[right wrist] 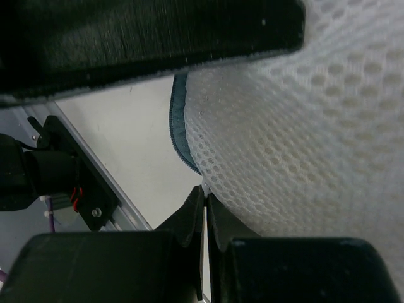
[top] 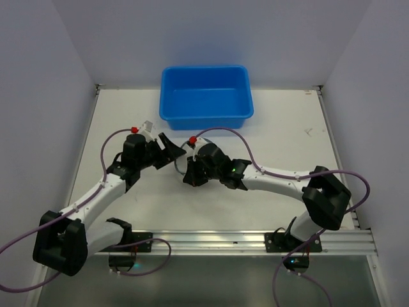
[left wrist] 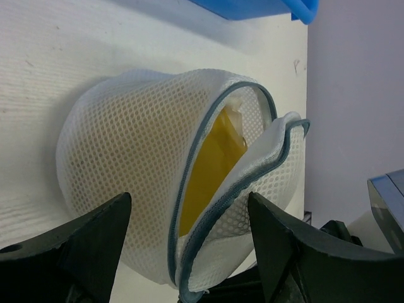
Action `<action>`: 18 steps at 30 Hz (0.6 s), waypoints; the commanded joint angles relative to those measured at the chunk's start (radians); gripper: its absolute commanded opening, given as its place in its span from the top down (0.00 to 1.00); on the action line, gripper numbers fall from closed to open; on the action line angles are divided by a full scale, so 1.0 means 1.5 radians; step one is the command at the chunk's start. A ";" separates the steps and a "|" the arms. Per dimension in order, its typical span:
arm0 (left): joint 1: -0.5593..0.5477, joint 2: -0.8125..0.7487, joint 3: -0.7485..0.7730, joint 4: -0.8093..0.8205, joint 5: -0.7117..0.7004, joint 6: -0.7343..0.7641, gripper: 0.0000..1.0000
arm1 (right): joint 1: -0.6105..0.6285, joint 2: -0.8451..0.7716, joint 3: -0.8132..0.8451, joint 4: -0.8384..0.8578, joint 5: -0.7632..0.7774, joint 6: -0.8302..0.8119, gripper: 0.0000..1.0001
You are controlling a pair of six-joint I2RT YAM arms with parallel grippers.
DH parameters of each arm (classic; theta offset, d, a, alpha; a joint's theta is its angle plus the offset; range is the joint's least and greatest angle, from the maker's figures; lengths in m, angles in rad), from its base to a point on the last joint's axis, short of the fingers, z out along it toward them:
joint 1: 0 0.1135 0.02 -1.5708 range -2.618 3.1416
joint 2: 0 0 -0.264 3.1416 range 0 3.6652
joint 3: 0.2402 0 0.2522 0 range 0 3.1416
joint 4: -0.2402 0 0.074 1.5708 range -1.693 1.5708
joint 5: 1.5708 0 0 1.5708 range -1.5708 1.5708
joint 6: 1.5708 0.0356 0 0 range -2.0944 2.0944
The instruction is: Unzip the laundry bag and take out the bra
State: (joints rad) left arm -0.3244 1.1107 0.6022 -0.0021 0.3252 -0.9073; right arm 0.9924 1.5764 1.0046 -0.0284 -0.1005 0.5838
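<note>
Left hand [left wrist: 189, 202] splayed astride laundry bag [left wrist: 120, 158]; bra [left wrist: 214, 167] half hidden

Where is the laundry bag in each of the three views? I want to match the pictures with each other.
Top external: laundry bag a little left of centre, just below the blue tub, mostly hidden.
Left wrist: fills the middle of the picture, partly unzipped, something yellow inside.
Right wrist: fills the right side, very close.
Shared landmark: the blue tub, also at the top edge of the left wrist view; it is not in the right wrist view.
</note>
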 commanded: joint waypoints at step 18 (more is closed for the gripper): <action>-0.041 0.000 -0.089 0.097 0.013 -0.065 1.00 | -0.004 -0.045 0.005 0.019 0.037 -0.028 1.00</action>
State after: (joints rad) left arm -0.3695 1.0996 0.4767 0.1493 0.3176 -1.0222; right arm 0.9951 1.5764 1.0046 -0.0399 -0.0990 0.5812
